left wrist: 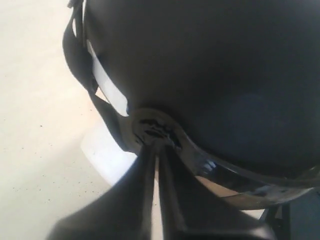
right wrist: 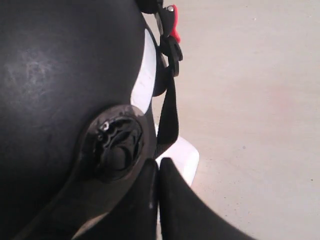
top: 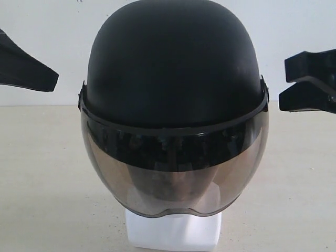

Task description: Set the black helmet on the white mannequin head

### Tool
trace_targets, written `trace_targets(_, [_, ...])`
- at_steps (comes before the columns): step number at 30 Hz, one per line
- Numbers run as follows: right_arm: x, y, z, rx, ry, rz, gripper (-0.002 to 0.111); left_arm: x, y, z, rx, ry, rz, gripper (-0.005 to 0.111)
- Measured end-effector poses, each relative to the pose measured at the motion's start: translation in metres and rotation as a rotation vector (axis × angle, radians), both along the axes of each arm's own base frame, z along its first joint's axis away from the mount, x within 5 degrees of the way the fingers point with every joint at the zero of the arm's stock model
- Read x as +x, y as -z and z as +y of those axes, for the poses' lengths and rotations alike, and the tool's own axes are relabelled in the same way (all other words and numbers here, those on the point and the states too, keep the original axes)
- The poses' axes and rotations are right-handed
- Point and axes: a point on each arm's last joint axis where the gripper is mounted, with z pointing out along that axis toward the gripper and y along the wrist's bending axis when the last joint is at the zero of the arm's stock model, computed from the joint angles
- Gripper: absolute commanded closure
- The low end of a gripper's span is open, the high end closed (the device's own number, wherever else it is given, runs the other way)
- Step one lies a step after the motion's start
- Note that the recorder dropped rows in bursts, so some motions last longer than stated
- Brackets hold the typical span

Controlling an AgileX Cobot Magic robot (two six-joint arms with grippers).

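Since the black helmet (top: 173,68) sits squarely over the white mannequin head (top: 173,233) in the exterior view, its visor (top: 173,173) down across the face and only the blocky base showing, the placing looks done. What is left is probably just drawing the arms clear, for the left gripper (top: 52,77) and right gripper (top: 283,84) flank the shell without touching it. The left wrist view shows that gripper's fingers pressed nearly together on nothing, tips just beside the visor pivot (left wrist: 152,127), and the right wrist view shows the same at the opposite pivot (right wrist: 117,145), fingers closed and empty.
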Motion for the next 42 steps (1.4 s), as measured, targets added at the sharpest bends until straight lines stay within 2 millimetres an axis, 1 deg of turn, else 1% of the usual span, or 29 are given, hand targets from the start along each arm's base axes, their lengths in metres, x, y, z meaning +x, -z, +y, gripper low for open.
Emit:
trace_targets(3, [-0.001,0.001,0.000,-0.023,-0.025,-0.001,0.108,0.000,0.001,0.000,0.007,-0.002,0.003,0.102])
trace_targets(6, [-0.001,0.001,0.000,-0.025,-0.030,-0.004,0.108,0.000,0.008,0.001,0.019,-0.005,0.024,0.102])
trace_targets(12, [-0.003,-0.003,0.007,0.060,-0.067,-0.009,0.108,0.004,0.028,0.006,0.059,-0.068,0.037,0.102])
trace_targets(14, [-0.002,-0.005,0.008,0.076,-0.069,-0.027,0.108,0.005,0.031,0.007,0.060,-0.083,0.036,0.102])
trace_targets(18, [-0.001,-0.006,0.008,0.076,-0.068,-0.048,0.108,0.006,0.030,0.007,0.056,-0.092,0.030,0.102])
trace_targets(23, [0.011,-0.001,0.009,0.065,-0.048,-0.054,0.108,0.005,0.029,0.006,0.030,-0.086,0.039,0.102])
trace_targets(27, [0.014,-0.003,0.007,0.063,-0.025,-0.092,0.108,0.003,0.028,0.003,-0.001,-0.069,0.057,0.102])
trace_targets(38, [0.012,-0.002,0.008,0.060,-0.036,-0.071,0.108,0.006,0.027,0.004,-0.002,-0.095,0.031,0.102])
trace_targets(42, [0.006,-0.006,0.007,0.065,-0.042,-0.084,0.108,0.008,0.026,0.005,-0.002,-0.112,0.014,0.102])
